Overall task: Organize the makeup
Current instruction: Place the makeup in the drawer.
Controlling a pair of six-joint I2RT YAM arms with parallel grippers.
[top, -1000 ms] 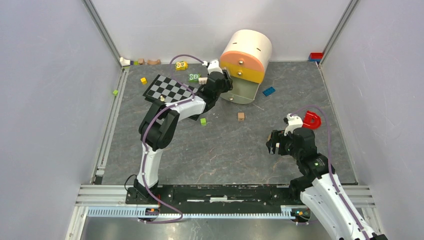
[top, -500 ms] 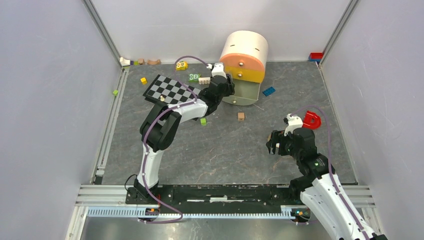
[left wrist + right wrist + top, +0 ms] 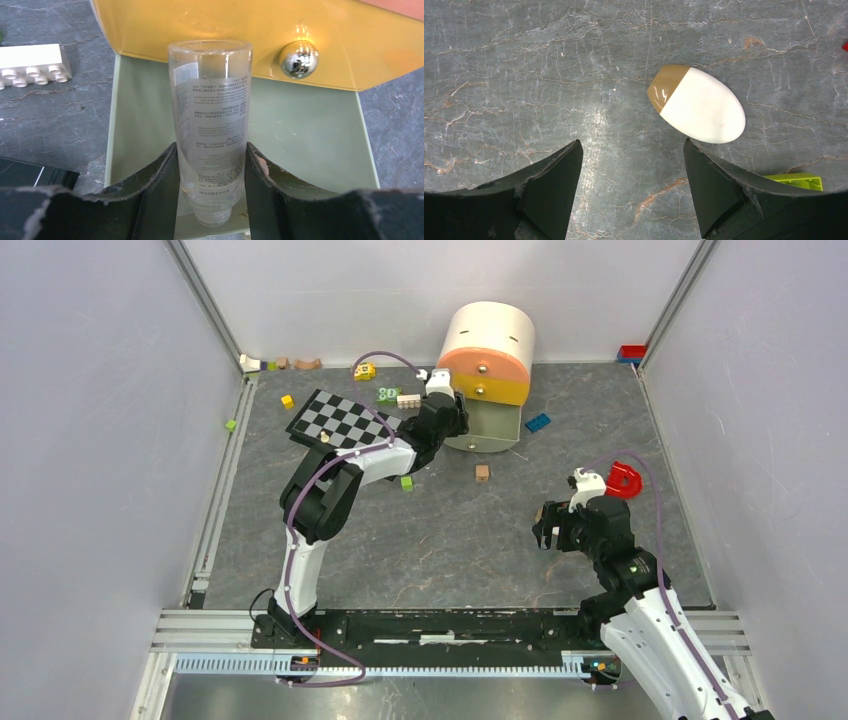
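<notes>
The left pincer [image 3: 210, 155] clamps a clear printed plastic tube [image 3: 210, 95] over the pale green drawer [image 3: 305, 135] beneath; next, probably lower and release. The right pincer [image 3: 631, 150] gapes, white tan-tipped egg-shaped sponge [image 3: 701, 107] ahead.

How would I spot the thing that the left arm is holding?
Find the big round drawer chest at the far edge of the table. Over its pulled-out green drawer, the left end effector grips a clear tube: see-through with fine print, unlike the white toy brick nearby.
</notes>
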